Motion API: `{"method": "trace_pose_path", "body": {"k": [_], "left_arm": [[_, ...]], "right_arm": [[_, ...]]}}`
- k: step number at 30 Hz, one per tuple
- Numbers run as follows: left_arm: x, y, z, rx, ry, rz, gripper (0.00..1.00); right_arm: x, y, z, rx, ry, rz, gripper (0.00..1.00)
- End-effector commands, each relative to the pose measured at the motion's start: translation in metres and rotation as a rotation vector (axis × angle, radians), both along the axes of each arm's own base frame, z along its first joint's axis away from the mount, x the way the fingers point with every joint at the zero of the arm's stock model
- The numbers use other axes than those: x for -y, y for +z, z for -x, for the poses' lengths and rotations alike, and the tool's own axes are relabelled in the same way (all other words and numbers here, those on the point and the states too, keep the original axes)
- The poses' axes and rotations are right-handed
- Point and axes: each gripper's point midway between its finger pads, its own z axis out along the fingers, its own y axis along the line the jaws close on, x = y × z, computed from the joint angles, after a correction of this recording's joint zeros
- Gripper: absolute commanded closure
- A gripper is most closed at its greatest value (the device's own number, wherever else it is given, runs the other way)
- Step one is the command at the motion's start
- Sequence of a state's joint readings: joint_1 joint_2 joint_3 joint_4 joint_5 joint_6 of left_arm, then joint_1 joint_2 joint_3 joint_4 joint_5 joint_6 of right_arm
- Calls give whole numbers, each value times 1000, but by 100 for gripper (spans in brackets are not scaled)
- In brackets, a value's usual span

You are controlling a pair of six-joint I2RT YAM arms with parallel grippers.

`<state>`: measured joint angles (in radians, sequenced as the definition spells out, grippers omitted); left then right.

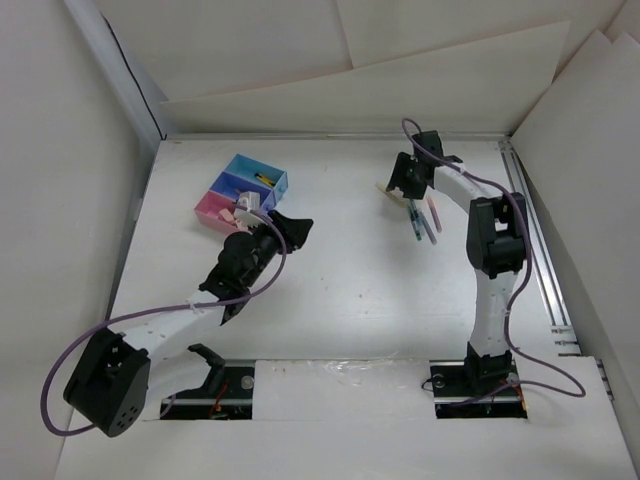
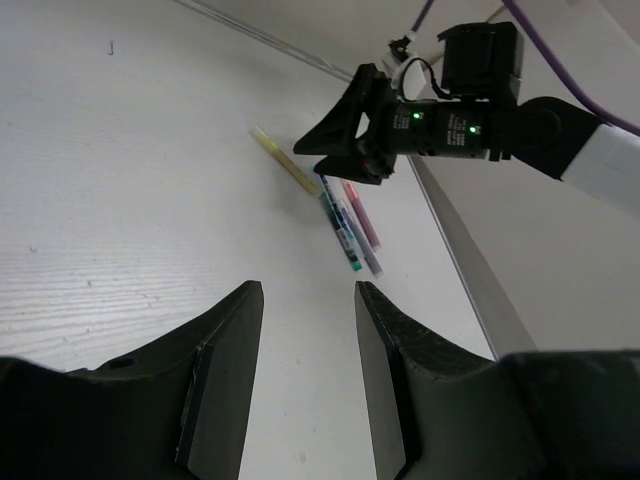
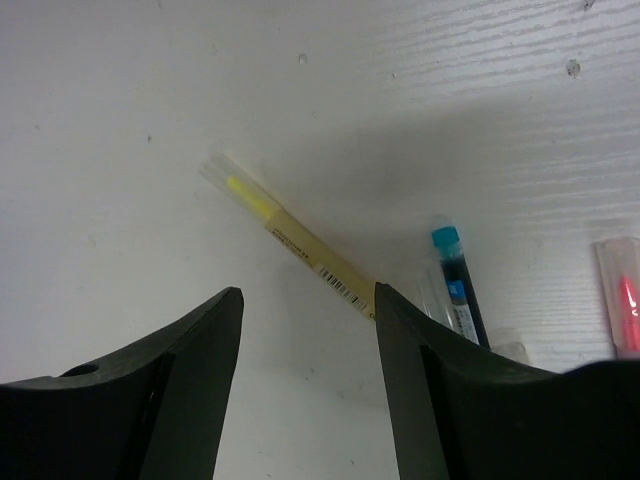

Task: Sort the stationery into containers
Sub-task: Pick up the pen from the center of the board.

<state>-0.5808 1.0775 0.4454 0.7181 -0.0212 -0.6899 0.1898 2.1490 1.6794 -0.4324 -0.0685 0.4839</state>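
The yellow pen (image 3: 300,245) lies flat on the white table (image 3: 150,120) at the far right. It has a clear cap over a yellow tip, and its beige barrel carries a barcode (image 3: 340,284) with a line of print too small to read. Just beside it lie a blue pen (image 3: 458,295), whose white label is also unreadable, and a pink pen (image 3: 625,300) farther out. All three are loose on the table.

The right gripper (image 3: 308,295) hangs over the yellow pen with its jaws spread wide, gripping nothing. The pen's barcode end runs under one finger.

The three joined bins (image 1: 243,160), light blue, darker blue and pink, sit at the far left, well apart from the pens, with small items inside.

Beside the bins, the left gripper (image 2: 308,290) points toward the pens, its jaws parted with nothing between them.
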Motion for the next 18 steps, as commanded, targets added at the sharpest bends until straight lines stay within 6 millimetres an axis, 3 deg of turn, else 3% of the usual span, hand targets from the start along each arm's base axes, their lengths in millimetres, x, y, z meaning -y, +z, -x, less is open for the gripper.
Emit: {"method": "trace_pose_path", "body": {"k": [1,5,11,18], "left_arm": [[5,35,7,102,-54,29,61],[4,34,8,93,-54,23,61],[2,35,8,93,-43,23,61],[1,35,9,93,-43,23,60]], "right_arm": [[-5,3,-7,-15,26,5,39],[-17,-10,-6,-54,47,11,41],[-32,-6,-2,-59,68,8,47],[-44,-21,23,-98,80,58,60]]}}
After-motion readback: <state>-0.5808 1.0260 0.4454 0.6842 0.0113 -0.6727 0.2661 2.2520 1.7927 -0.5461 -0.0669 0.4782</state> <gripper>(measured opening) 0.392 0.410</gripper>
